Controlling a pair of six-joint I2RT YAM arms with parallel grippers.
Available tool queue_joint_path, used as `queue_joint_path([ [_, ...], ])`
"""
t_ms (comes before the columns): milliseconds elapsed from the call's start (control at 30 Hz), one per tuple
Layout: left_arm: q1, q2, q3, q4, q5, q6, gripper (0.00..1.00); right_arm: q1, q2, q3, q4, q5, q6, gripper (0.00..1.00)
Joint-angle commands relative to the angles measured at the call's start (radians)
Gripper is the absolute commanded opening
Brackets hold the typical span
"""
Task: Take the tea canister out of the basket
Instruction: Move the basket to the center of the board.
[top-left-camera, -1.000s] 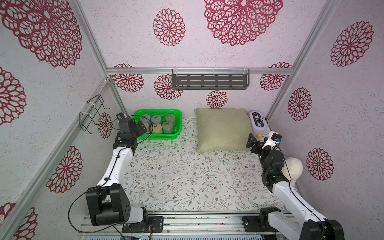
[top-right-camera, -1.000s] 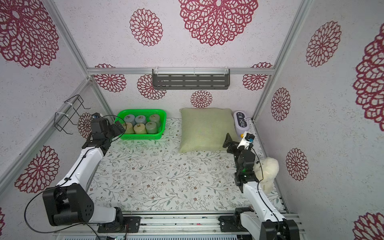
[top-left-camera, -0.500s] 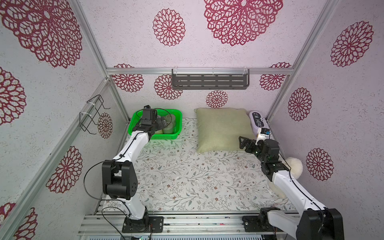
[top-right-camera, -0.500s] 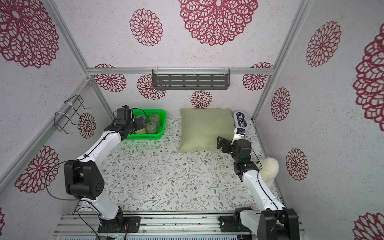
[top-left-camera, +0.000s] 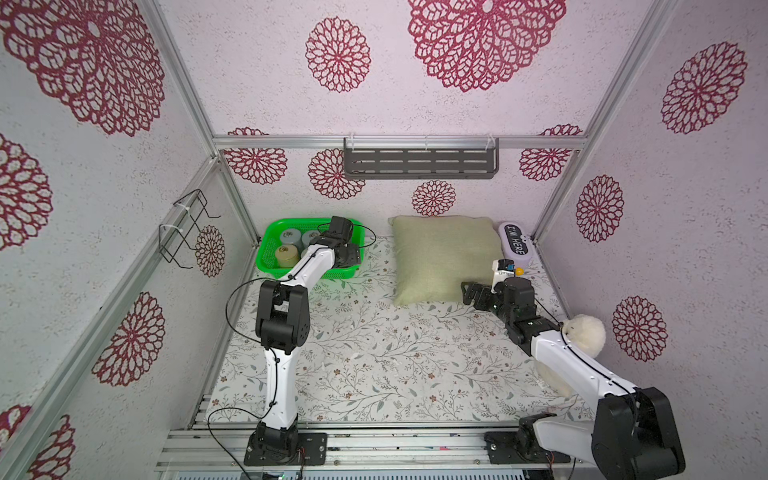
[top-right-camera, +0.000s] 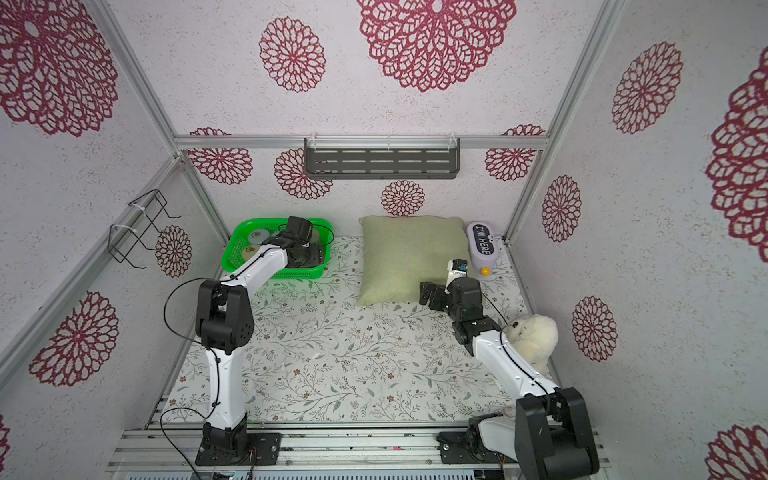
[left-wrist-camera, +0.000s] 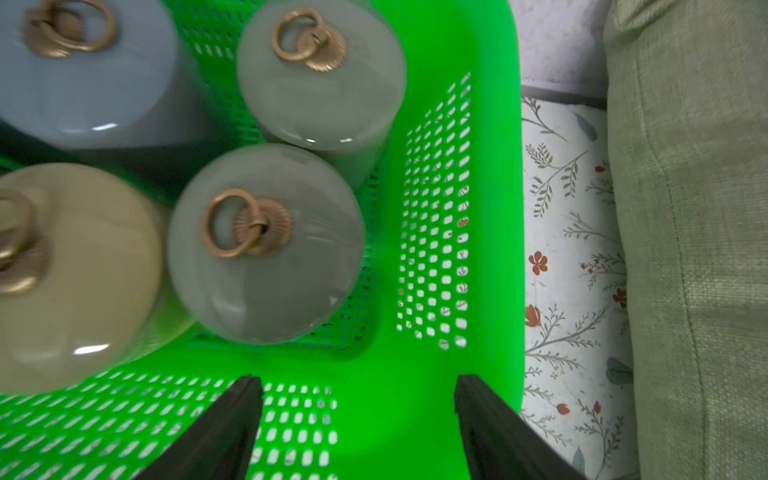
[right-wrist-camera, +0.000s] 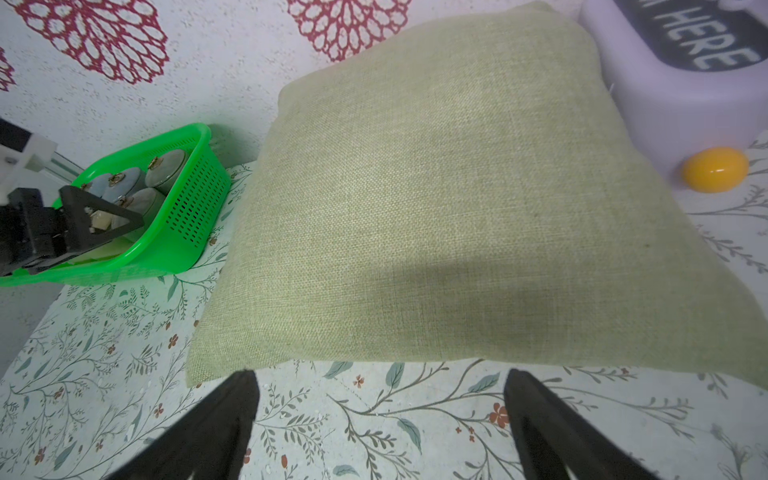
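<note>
The bright green basket (top-left-camera: 272, 232) (top-right-camera: 235, 253) (right-wrist-camera: 195, 208) stands at the back left and holds several upright tea canisters with brass ring lids. In the left wrist view a grey-green tea canister (left-wrist-camera: 266, 245) is nearest, with another grey-green one (left-wrist-camera: 322, 75), a blue-grey one (left-wrist-camera: 83, 70) and a beige one (left-wrist-camera: 70, 274) around it. My left gripper (left-wrist-camera: 357, 380) (top-left-camera: 348, 258) hangs open over the basket's wall (left-wrist-camera: 494, 208), at the corner nearest the pillow, holding nothing. My right gripper (right-wrist-camera: 380, 374) (top-left-camera: 469, 291) (top-right-camera: 426, 293) is open and empty above the tablecloth.
An olive pillow (top-left-camera: 444, 257) (right-wrist-camera: 436, 208) lies right of the basket. A lilac "I'M HERE" box (top-left-camera: 515, 245) and a yellow ball (top-left-camera: 519, 271) sit at the back right. A white plush toy (top-left-camera: 582, 332) is beside the right arm. A dark grey shelf (top-left-camera: 419, 164) hangs on the back wall.
My left arm swung from the basket's left side across it to the corner nearest the pillow, its jaws narrowing a little. My right gripper moved left to the pillow's front corner.
</note>
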Motion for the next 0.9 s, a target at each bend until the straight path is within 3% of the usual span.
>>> queue_joint_path([
  [0,-0.017,0.025,0.061,-0.044,-0.005,0.004,0.8,0.016,0.005,0.041,0.015,-0.006,-0.016,0.99],
  [333,-0.046,0.134,0.18,-0.114,-0.001,0.021,0.81,0.053,-0.003,0.023,0.022,-0.002,-0.014,0.99],
  [533,-0.049,0.16,0.204,-0.13,-0.01,0.02,0.75,0.064,-0.019,0.019,0.022,-0.002,-0.013,0.99],
  [633,-0.052,0.188,0.234,-0.154,-0.004,0.017,0.62,0.07,-0.025,0.016,0.019,-0.003,-0.014,0.99],
  [767,-0.053,0.167,0.213,-0.152,-0.016,0.002,0.34,0.08,-0.035,0.012,0.022,-0.001,-0.013,0.99],
  [867,-0.057,0.111,0.147,-0.133,-0.026,-0.006,0.22,0.09,-0.039,0.011,0.025,-0.003,-0.012,0.99],
])
